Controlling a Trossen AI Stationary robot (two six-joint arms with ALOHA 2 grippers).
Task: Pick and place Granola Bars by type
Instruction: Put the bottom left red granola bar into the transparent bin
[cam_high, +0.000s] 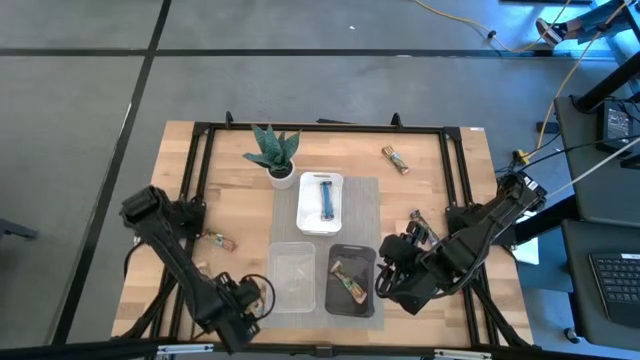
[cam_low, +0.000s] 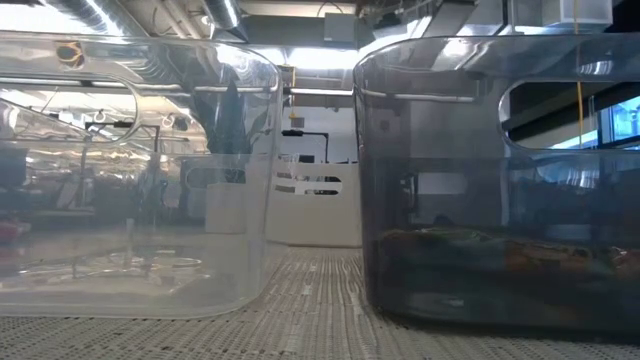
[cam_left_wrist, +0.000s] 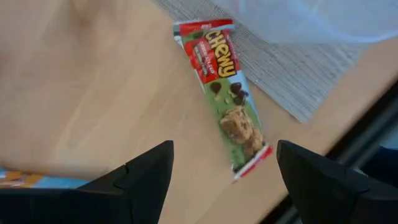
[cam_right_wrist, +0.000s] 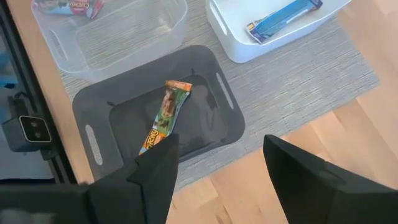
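My left gripper hangs open over a green-and-red bar that lies flat on the wood beside the mat's corner; one finger stands on each side of it, above it. In the high view this gripper is at the near edge, left of the clear tray. My right gripper is open beside the black tray, which holds a green-and-tan bar. A blue bar lies in the white tray. More bars lie on the wood at the left and far right.
A potted plant stands behind the white tray. All three trays sit on a grey mat. A black frame runs around the table. In the low view the clear tray and black tray fill the foreground.
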